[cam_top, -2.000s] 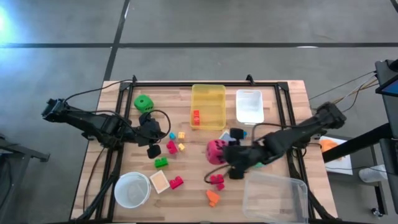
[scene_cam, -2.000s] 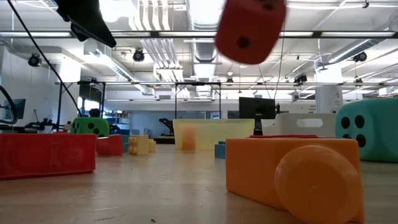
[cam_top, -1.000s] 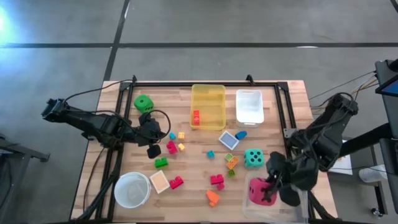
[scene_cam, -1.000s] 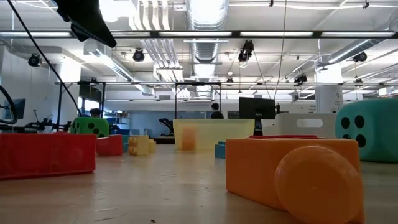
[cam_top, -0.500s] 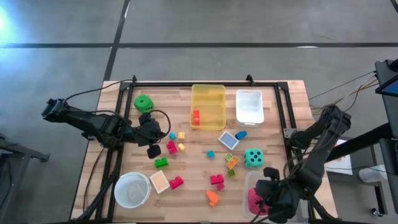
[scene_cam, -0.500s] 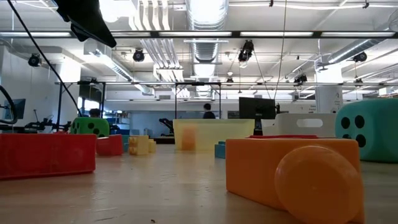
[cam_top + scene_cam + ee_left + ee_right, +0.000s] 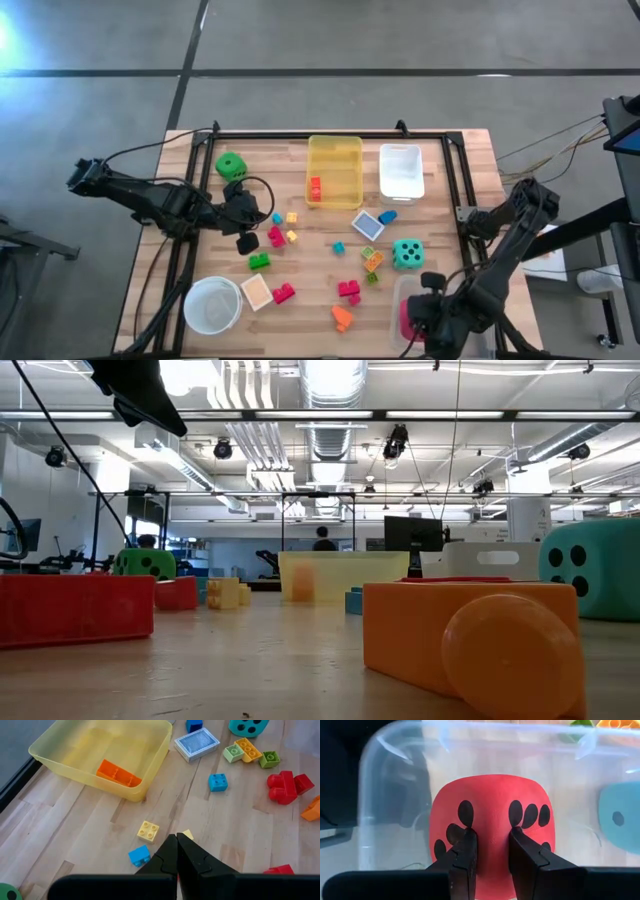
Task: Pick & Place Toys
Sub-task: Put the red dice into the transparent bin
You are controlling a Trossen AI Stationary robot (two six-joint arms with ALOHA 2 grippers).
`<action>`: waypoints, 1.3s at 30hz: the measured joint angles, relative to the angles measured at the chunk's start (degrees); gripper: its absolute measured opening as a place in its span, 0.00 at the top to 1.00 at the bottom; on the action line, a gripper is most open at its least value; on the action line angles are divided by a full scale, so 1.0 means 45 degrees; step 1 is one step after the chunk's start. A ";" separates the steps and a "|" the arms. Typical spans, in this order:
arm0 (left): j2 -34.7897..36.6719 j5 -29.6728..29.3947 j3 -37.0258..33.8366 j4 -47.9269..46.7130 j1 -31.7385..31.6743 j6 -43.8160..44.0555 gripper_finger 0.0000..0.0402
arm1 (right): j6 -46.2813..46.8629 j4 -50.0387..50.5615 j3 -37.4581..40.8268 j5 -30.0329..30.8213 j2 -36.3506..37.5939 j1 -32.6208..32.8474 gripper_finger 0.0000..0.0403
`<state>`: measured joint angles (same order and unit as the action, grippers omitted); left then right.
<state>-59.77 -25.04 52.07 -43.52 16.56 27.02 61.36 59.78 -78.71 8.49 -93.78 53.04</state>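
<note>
Toys lie scattered over the slatted wooden surface (image 7: 300,275), but the pink-red die (image 7: 490,827), soft-cornered with black dots, sits inside the clear plastic bin (image 7: 402,300) at the near right corner, the right gripper (image 7: 490,857) pinching it with its jaws narrowly parted around the die's face. Beside the bin's rim stand an orange block (image 7: 342,318) and a red block (image 7: 348,290), with another red block and a pale square tray between them and the round white bowl (image 7: 212,305). Farther in, the teal die (image 7: 407,253) rests near small green and orange studded blocks. The left gripper (image 7: 177,851) hangs over mid-surface, jaws pressed shut and empty. Near the far edge sit the translucent yellow bin (image 7: 335,170), the white bin (image 7: 401,170) and the green die (image 7: 230,165).
</note>
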 joint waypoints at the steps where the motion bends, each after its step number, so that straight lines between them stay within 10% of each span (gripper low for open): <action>1: 0.0000 0.0000 0.0000 0.0000 0.0000 0.0002 1.00 | -0.0013 -0.0004 0.0060 0.0001 -0.0087 0.0043 0.82; 39: 0.0000 0.0000 0.0000 0.0003 0.0000 0.0002 1.00 | 0.0011 -0.1005 0.0902 0.0035 -0.0960 0.0324 0.83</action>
<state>-59.77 -25.04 52.07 -43.51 16.56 27.03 61.41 55.26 -74.65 8.64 -98.10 54.50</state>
